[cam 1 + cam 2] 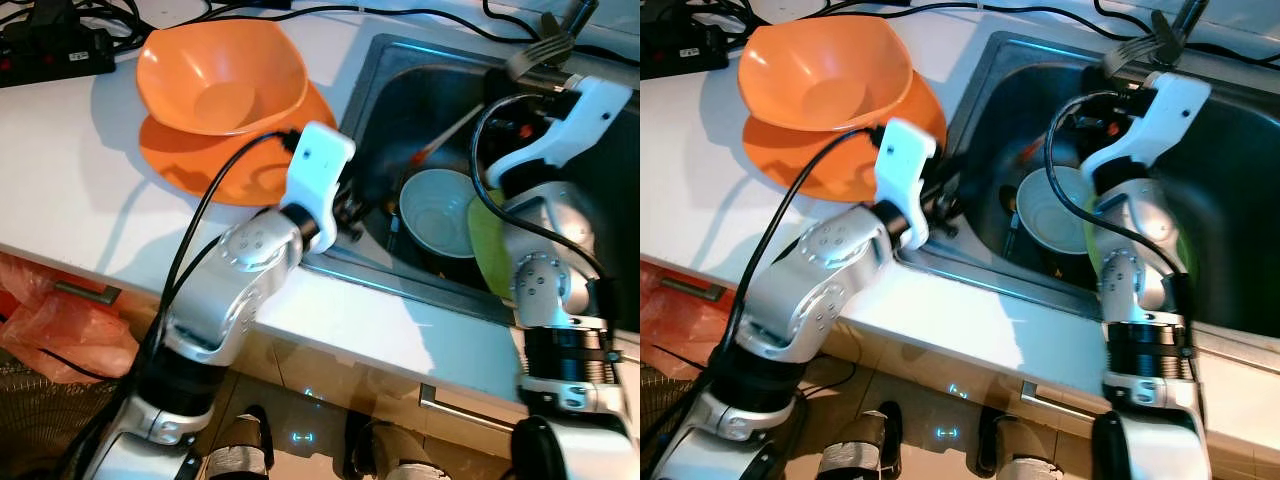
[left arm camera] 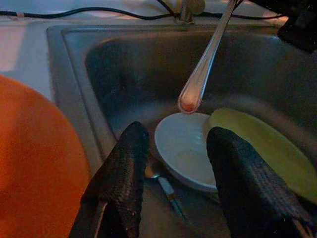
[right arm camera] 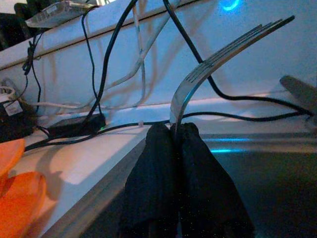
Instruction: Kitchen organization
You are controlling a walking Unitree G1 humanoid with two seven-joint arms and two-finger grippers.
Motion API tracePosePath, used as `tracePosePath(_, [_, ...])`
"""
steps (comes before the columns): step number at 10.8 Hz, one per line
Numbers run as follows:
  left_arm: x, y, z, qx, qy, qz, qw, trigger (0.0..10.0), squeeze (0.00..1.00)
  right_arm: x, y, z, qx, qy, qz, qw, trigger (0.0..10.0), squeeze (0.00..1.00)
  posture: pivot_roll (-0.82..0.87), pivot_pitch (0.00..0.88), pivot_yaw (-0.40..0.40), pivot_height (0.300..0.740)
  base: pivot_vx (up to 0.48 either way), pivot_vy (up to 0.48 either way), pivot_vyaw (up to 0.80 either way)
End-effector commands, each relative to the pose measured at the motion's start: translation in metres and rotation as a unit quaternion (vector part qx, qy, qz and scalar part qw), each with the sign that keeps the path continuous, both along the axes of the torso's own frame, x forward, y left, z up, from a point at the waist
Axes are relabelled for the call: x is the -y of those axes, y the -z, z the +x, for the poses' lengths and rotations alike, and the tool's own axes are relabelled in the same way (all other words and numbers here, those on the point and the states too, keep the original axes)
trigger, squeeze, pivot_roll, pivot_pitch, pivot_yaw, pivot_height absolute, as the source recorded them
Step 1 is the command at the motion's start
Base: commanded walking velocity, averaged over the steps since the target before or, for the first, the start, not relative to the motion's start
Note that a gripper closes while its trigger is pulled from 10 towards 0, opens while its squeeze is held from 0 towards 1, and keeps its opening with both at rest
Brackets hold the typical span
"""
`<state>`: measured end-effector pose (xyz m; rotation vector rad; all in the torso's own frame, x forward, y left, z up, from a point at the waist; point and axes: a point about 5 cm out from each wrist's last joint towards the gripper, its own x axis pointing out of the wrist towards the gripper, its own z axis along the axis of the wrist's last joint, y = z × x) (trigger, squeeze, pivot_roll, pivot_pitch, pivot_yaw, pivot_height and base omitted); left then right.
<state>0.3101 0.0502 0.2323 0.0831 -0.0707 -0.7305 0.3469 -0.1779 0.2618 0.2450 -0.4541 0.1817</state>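
Pinched tight in my right gripper (image 3: 174, 130) is one fork (image 3: 225, 52), its long axis running up and away from my fingertips, tines uppermost, held above the far side of the sink (image 1: 380, 75). Left gripper (image 2: 173, 158) hangs open over the sink's near edge, the nearer arm to the one white bowl (image 2: 185, 148) directly beyond its fingers. Beside that bowl lies one green plate (image 2: 267, 148); on the counter to my left stand one orange bowl (image 1: 220, 75) on one orange plate (image 1: 190, 165).

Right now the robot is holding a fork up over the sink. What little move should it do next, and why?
Probably carry the silver metal fork sideways out over the white countertop beside the orange bowl. The right gripper is already shut on its handle, raised above the steel sink, so lifting seems done. The left gripper hangs open over the sink's edge, left of the white bowl.
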Motion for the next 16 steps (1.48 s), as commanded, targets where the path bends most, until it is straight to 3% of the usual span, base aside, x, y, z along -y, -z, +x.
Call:
tracePosePath(1, [-0.001,-0.002,-0.004,0.005,0.011,0.004,1.000,10.0,0.00,0.002,0.005,-0.001,-0.003,0.004,-0.020,1.000,10.0,0.00,0.13,0.241,-0.020,0.740,0.000,0.000,0.00])
tracePosePath(3, [-0.002,0.001,-0.005,0.003,0.018,0.018,1.000,10.0,0.00,0.003,0.014,0.002,-0.026,0.015,-0.072,0.997,10.0,0.00,0.13,0.235,-0.015,0.740,0.000,0.000,0.00])
tracePosePath(6, [0.006,0.004,-0.012,-0.002,0.042,0.018,0.999,10.0,0.00,0.000,0.038,0.013,-0.107,0.014,-0.161,0.981,10.0,0.00,0.13,0.223,-0.022,0.740,0.000,0.000,0.00])
tracePosePath(10, [0.007,0.006,-0.014,-0.006,0.049,0.019,0.999,10.0,0.00,-0.001,0.055,0.022,-0.178,0.005,-0.167,0.970,10.0,0.00,0.13,0.223,-0.031,0.740,0.000,0.000,0.00])
tracePosePath(15, [0.008,0.007,-0.016,-0.011,0.053,0.019,0.998,10.0,0.00,-0.004,0.059,0.024,-0.197,-0.009,-0.166,0.966,10.0,0.00,0.14,0.233,-0.032,0.740,0.000,0.000,0.00])
tracePosePath(16, [0.008,0.008,-0.016,-0.013,0.053,0.019,0.998,10.0,0.00,-0.005,0.060,0.023,-0.199,-0.013,-0.166,0.966,10.0,0.57,0.14,0.234,-0.032,0.740,0.000,0.000,0.00])
